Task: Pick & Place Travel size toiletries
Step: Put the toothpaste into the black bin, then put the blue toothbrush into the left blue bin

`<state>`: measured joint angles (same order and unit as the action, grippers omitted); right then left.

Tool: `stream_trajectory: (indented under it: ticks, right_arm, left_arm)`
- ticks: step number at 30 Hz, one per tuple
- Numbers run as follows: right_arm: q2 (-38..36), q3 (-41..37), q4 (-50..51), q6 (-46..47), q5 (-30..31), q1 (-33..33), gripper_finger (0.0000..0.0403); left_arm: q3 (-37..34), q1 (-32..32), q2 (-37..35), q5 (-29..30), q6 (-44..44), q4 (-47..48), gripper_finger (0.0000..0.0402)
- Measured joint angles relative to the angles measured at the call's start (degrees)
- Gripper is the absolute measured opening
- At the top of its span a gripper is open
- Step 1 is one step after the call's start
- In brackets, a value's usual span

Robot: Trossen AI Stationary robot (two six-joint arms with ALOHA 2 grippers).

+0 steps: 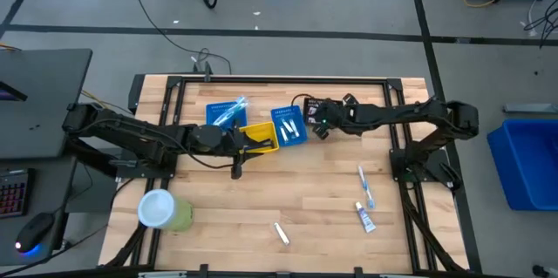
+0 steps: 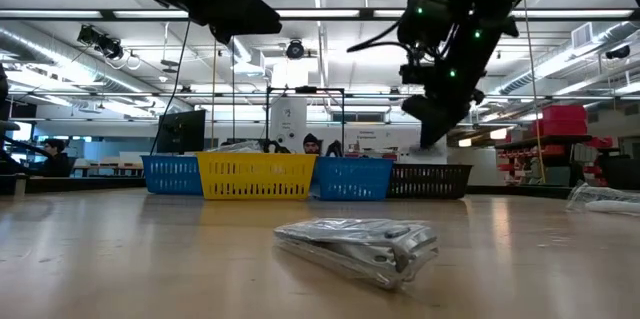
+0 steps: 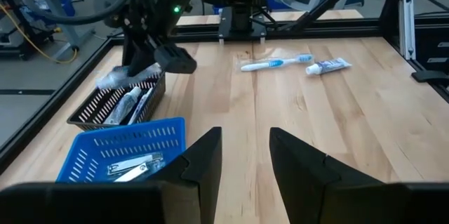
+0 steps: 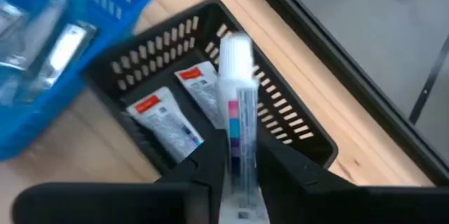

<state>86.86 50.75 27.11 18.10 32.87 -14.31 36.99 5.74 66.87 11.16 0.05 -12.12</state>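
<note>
My right gripper (image 4: 237,164) hovers over the black bin (image 4: 280,104) at the table's far side and is shut on a white tube with coloured stripes (image 4: 237,94). Two white tubes with red marks (image 4: 165,122) lie in that bin. From the left wrist view the same gripper (image 3: 151,52) shows above the black bin (image 3: 116,104). My left gripper (image 3: 245,157) is open over the yellow bin (image 1: 260,136), touching nothing. A toothbrush (image 1: 366,186), a tube (image 1: 364,218) and a wrapped item (image 1: 281,233) lie flat on the table. My right gripper pinches the striped tube between its two fingers (image 4: 210,161) at the tube's lower end (image 4: 240,150). The tube runs along the fingers and sticks out past their tips, cap end (image 4: 235,48) forward. It is lifted clear above the black bin.
Four bins stand in a row at the far side: blue (image 1: 227,112), yellow, blue (image 1: 289,127) with metal items, then black. A big green cylinder with a white lid (image 1: 161,210) stands near the left front. The wrapped item (image 2: 360,244) lies at the near middle.
</note>
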Motion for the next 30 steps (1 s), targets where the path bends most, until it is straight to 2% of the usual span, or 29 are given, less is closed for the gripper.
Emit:
stream_trajectory:
  ticks: [6, 13, 17, 21, 30]
  right_arm:
    - [0.22, -4.06, -6.65, -3.7, -4.28, -3.03, 0.0145]
    - [0.03, -4.05, -7.23, -1.89, -3.86, -2.28, 0.0199]
    - [0.03, -2.03, -6.09, -1.48, -6.52, 0.79, 0.0202]
    - [0.03, -0.8, -6.03, -1.09, -6.55, 4.43, 0.0192]
    - [0.01, -0.69, -1.57, 10.42, -9.58, 11.35, 0.0181]
  left_arm:
    - [0.0, 0.02, 0.0, 0.0, -1.08, 0.47, 0.0127]
    - [0.0, 0.0, 0.0, 0.0, -2.69, 0.68, 0.0127]
    - [-0.01, 0.02, 0.0, -0.01, -2.73, 0.74, 0.0127]
    - [0.0, 0.02, 0.0, 0.0, -2.66, 0.81, 0.0127]
    - [0.0, 0.01, 0.0, 0.0, -2.81, 0.94, 0.0127]
